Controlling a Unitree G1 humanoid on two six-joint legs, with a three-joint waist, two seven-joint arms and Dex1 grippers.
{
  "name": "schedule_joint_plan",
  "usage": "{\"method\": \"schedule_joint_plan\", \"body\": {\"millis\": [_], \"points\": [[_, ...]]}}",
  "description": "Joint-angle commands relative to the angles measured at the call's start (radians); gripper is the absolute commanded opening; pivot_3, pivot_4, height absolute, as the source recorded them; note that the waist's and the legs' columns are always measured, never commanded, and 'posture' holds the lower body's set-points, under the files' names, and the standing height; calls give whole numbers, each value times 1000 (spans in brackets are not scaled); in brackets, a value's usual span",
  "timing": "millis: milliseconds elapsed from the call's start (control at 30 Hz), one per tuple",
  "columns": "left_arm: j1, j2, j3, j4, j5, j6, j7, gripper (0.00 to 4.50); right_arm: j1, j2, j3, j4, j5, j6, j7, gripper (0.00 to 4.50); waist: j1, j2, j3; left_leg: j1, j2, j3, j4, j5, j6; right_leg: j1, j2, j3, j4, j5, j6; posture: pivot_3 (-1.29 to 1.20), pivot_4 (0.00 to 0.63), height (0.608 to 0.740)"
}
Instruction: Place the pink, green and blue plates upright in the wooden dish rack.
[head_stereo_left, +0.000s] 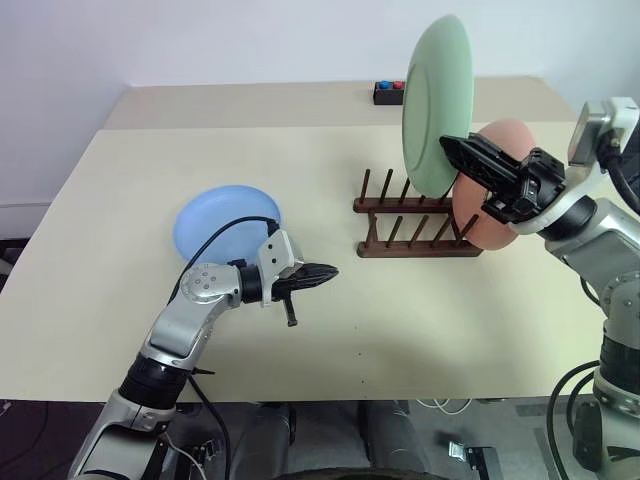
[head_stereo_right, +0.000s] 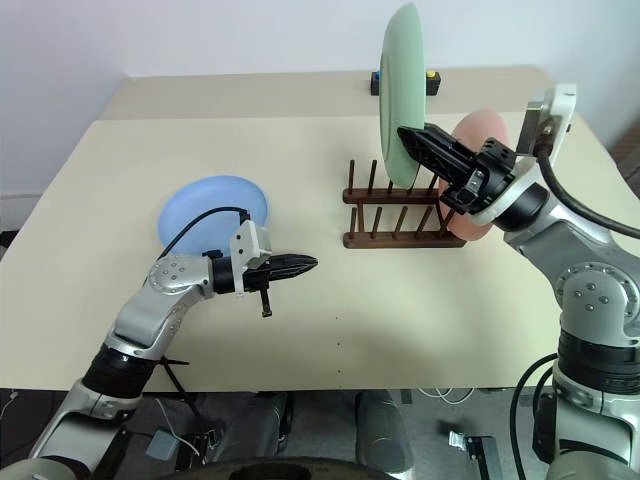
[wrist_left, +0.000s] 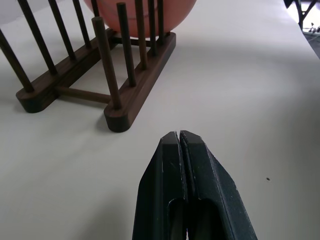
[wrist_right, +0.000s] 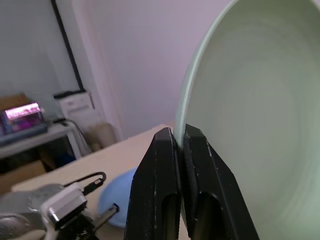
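Beige table (head_stereo_left: 420, 330) surface noted. We find the green plate (head_stereo_left: 436, 105) held upright above the wooden dish rack (head_stereo_left: 415, 222), its rim pinched between the right gripper's (head_stereo_left: 452, 150) fingers. We see the pink plate (head_stereo_left: 494, 185) standing in the rack's right end, and the blue plate (head_stereo_left: 226, 222) flat on the table. Left gripper (head_stereo_left: 328, 272) hovers beside it, jaws pressed together, empty.

mint green plate (head_stereo_left: 432, 100), salmon pink plate (head_stereo_left: 492, 190), light blue plate (head_stereo_left: 224, 222), dark brown rack (head_stereo_left: 412, 222)
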Motion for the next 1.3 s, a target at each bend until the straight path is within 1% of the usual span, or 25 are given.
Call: {"method": "schedule_joint_plan", "body": {"millis": [33,200,367,567,933,1133,1300], "points": [[-1,7,12,-41,-7,-8,3,0,8,11,-36,5,18,3,-6,24,0,0,0,0,0,0,0,0,0,0,0,0,0,0,0,0,150,740],[-3,9,12,-38,-8,-9,2,0,28,20,-38,21,-1,-1,-6,24,0,0,0,0,0,0,0,0,0,0,0,0,0,0,0,0,150,740],[-3,10,10,-40,-9,-6,-1,0,21,22,-74,12,40,1,-11,24,0,0,0,0,0,0,0,0,0,0,0,0,0,0,0,0,150,740],[-3,11,9,-40,-10,-6,-3,0,9,8,-94,25,38,6,-15,24,0,0,0,0,0,0,0,0,0,0,0,0,0,0,0,0,150,740],[-1,8,5,-42,-7,-7,1,0,41,18,-77,64,1,21,10,24,0,0,0,0,0,0,0,0,0,0,0,0,0,0,0,0,150,740],[0,10,5,-44,-6,-6,2,0,48,18,-93,102,-8,21,23,24,-1,0,0,0,0,0,0,0,0,0,0,0,0,0,0,0,150,740],[-3,12,6,-39,-5,-7,-1,0,84,28,-88,99,-17,21,25,24,0,0,0,0,0,0,0,0,0,0,0,0,0,0,0,0,150,740]]}}
